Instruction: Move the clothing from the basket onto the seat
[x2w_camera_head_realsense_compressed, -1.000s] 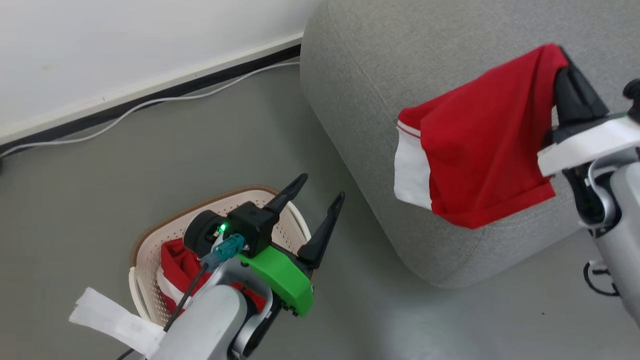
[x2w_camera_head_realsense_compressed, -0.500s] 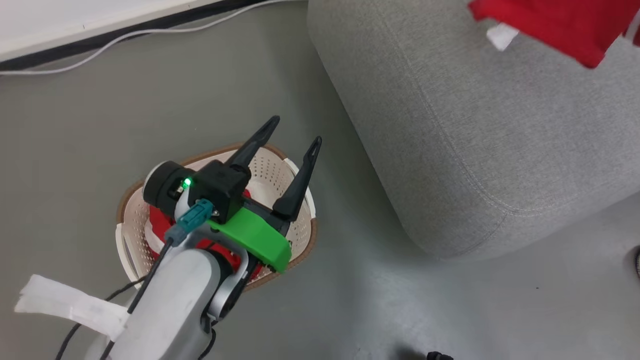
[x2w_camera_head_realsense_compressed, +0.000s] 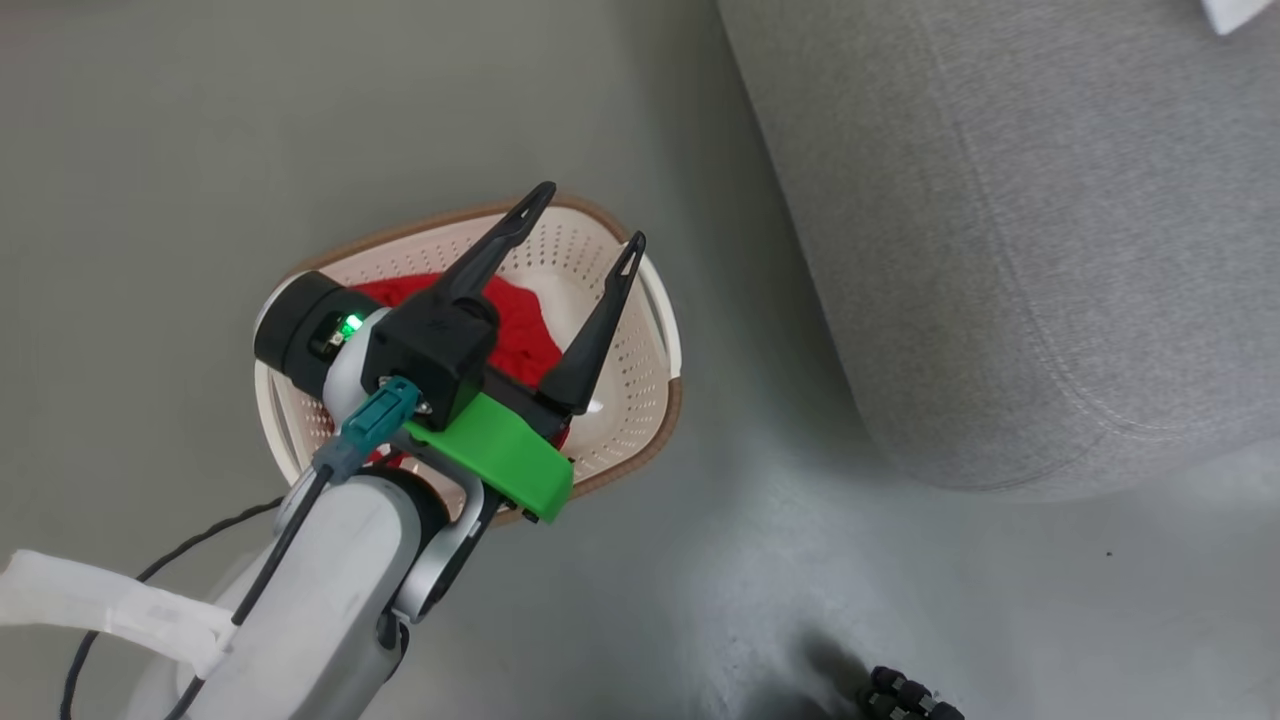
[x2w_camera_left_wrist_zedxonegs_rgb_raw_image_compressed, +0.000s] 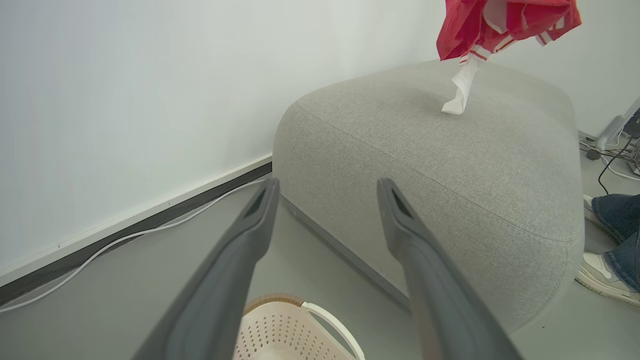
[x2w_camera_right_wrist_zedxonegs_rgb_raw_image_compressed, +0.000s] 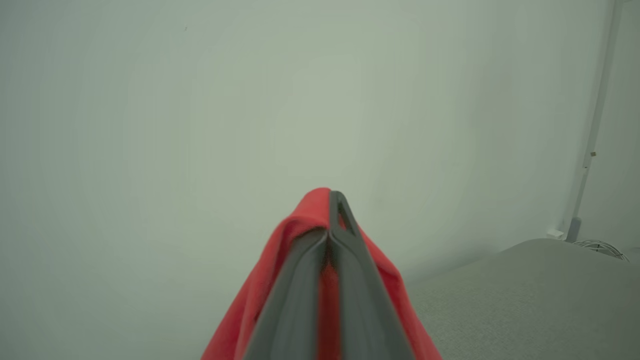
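Left gripper (x2w_camera_head_realsense_compressed: 590, 212), fingers spread, hovers above the basket (x2w_camera_head_realsense_compressed: 645, 400), partly hiding the red clothing (x2w_camera_head_realsense_compressed: 515, 330) inside; right gripper (x2w_camera_right_wrist_zedxonegs_rgb_raw_image_compressed: 334, 200) pinches a second red garment (x2w_camera_left_wrist_zedxonegs_rgb_raw_image_compressed: 457, 32), cut off at the frame's top, over the seat (x2w_camera_left_wrist_zedxonegs_rgb_raw_image_compressed: 450, 165).

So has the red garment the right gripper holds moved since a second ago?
Yes. Judged against the seat, the garment went from hanging at its near rounded edge to farther in over its top; the camera tilted too.

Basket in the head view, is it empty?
No, red clothing lies inside the basket, beneath the open left gripper.
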